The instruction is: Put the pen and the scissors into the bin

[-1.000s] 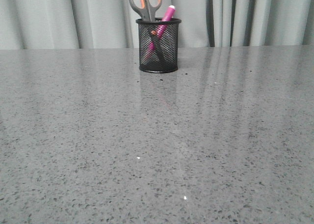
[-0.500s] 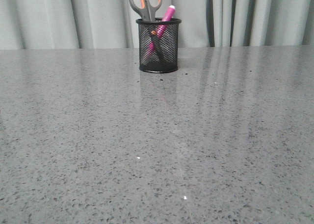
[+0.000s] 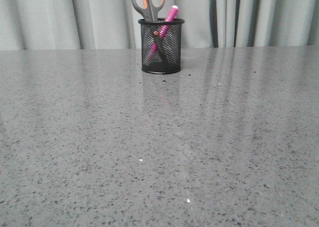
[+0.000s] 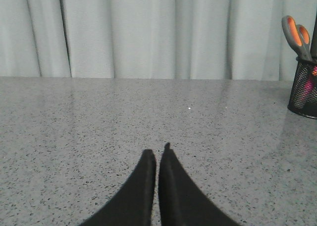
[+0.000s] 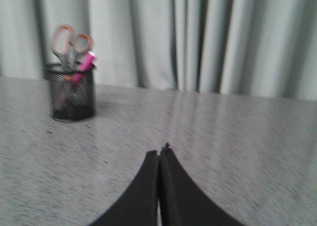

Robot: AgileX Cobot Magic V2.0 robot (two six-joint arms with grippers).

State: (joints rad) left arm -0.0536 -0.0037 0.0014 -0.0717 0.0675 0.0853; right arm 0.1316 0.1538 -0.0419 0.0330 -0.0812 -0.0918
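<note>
Both items already stand in the bin (image 3: pixel 161 47): scissors (image 3: pixel 147 3) and pen (image 3: pixel 168 19). Left gripper (image 4: pixel 156 154) and right gripper (image 5: pixel 159 151) are pressed together, empty. Risk: a stray sweep could topple the top-heavy bin.

No change is detectable between the earlier front-view pictures and the current one. The bin (image 3: pixel 161 46), the scissors (image 3: pixel 147 3) and the pen (image 3: pixel 170 14) occupy identical positions in all three. No arm or end effector enters the front view at any of the three times. The wrist views have no earlier pictures for comparison.
</note>
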